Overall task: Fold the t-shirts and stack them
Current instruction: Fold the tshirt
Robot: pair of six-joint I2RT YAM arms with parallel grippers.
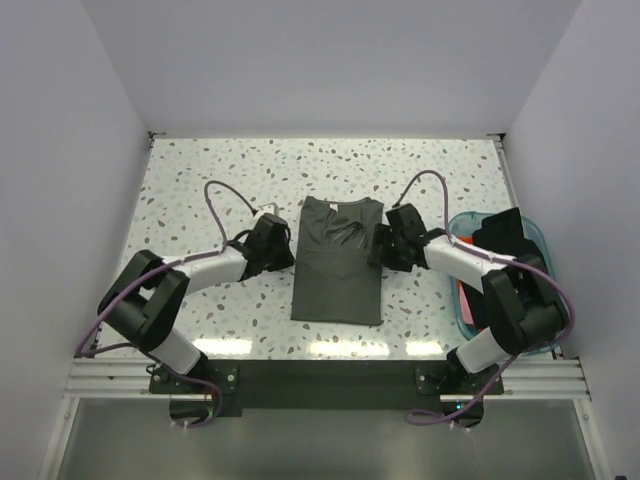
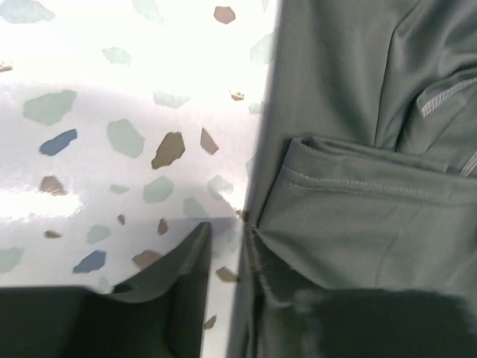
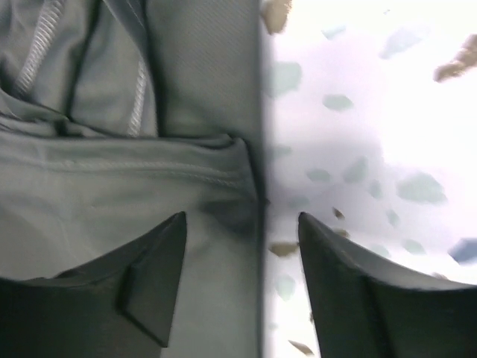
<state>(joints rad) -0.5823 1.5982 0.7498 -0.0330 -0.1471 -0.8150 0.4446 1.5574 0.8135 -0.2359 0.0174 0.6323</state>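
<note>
A dark grey-green t-shirt (image 1: 337, 275) lies on the speckled table, folded into a rectangle with the collar at the far end. My left gripper (image 1: 287, 245) is at its left edge. In the left wrist view it (image 2: 250, 261) is open, one finger (image 2: 175, 287) over the table and the other over the cloth (image 2: 358, 209). My right gripper (image 1: 379, 246) is at the shirt's right edge. In the right wrist view it (image 3: 242, 218) is open and straddles the edge of the cloth (image 3: 112, 194). A black shirt (image 1: 500, 236) and a red-orange one (image 1: 464, 300) lie in the tub.
A translucent teal plastic tub (image 1: 461, 219) stands at the table's right edge, beside my right arm. White walls close the table in at the left, back and right. Cables loop above both wrists.
</note>
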